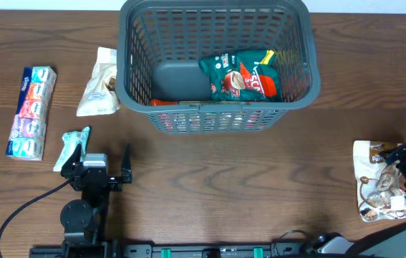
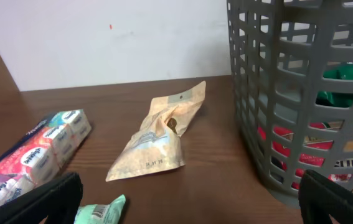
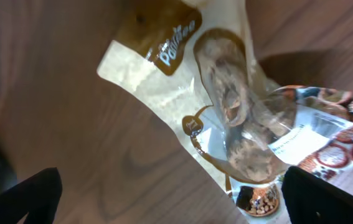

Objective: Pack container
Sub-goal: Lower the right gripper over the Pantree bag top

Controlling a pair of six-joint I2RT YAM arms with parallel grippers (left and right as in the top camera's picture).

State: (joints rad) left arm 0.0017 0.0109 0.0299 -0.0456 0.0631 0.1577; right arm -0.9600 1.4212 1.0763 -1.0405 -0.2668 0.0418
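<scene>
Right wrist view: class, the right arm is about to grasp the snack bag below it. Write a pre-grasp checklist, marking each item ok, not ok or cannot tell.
1. Right fingers spread open: ok.
2. Snack bag lies between the fingers: ok.
3. Bag is apart from other things on the table: ok.
4. Fingers low enough to close on the bag: cannot tell.
5. Basket has room: ok, bare floor beside the green pack.
6. Left fingers out of the way to the basket: ok, they are at the table's other side.
</scene>
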